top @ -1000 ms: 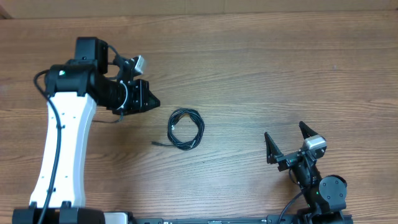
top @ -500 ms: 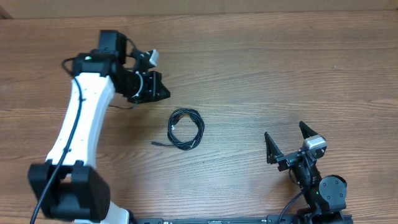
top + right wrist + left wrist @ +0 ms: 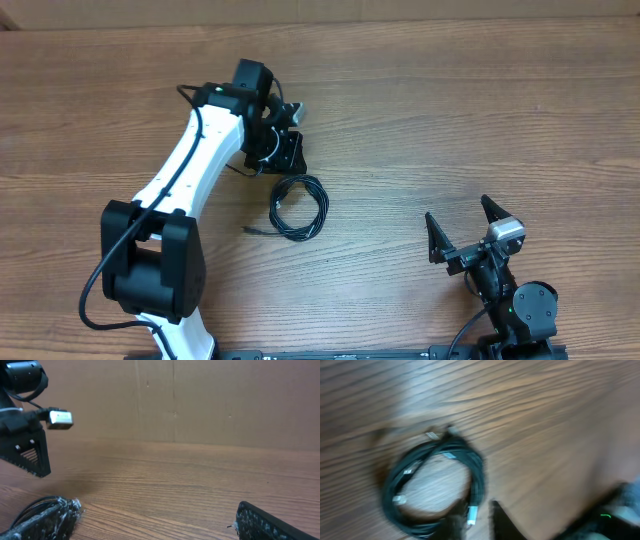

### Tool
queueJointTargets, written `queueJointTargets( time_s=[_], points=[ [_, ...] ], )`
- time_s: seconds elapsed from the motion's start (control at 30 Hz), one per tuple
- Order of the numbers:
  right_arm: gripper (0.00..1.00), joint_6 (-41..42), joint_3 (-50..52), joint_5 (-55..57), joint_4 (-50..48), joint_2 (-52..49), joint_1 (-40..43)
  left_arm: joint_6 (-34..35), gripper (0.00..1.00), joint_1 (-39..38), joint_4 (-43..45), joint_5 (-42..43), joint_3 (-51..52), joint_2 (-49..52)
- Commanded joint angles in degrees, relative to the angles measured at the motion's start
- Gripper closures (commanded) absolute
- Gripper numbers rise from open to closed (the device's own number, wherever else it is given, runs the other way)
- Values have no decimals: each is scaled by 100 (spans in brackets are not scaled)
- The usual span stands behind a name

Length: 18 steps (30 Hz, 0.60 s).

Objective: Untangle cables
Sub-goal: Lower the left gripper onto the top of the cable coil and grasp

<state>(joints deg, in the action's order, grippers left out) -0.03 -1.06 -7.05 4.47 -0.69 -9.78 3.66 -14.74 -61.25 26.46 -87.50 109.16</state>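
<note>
The cables [image 3: 298, 207] are thin black cords wound in one small coil on the wooden table, with a loose end trailing to the left. In the blurred left wrist view the coil [image 3: 432, 485] lies just ahead of the fingers, and a pale plug lies on the coil. My left gripper [image 3: 285, 156] hovers at the coil's far edge, open and empty [image 3: 477, 527]. My right gripper [image 3: 462, 228] rests at the front right, open and empty [image 3: 160, 525], well away from the coil.
The wooden table [image 3: 450, 120] carries nothing else. A cardboard wall [image 3: 200, 400] stands along the far edge. The left arm's white link [image 3: 185, 170] stretches diagonally across the left half, and its gripper shows in the right wrist view [image 3: 27, 452].
My left arm has swung right from the table's left side, bringing its gripper to the coil's far edge. The coil and the right arm have not moved.
</note>
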Motion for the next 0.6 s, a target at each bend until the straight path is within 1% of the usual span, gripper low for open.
queueJointTargets(
  time_s=[0.0,0.1,0.13,0.17,0.2,0.37,0.43,0.57],
  points=[
    [0,-26,59,42,-26,50,11,293,64,-42,-186,-1611,42,35],
    [0,-26,59,42,-26,50,11,581,63,-39,-332,-2177,98,44],
    [0,-26,59,42,-26,50,11,577,60,-39,-321,-2275,133,46],
    [0,-26,59,42,-26,50,11,575,57,-39,-295,-2345,175,59],
    [0,-26,59,42,-26,50,11,575,56,-39,-273,-2417,234,68],
    [0,-26,59,42,-26,50,11,557,57,-39,94,-2455,730,109],
    [0,-26,59,42,-26,50,11,531,60,-39,407,-2459,975,109],
    [0,-26,59,42,-26,50,11,535,70,2,581,-2498,1029,109]
  ],
)
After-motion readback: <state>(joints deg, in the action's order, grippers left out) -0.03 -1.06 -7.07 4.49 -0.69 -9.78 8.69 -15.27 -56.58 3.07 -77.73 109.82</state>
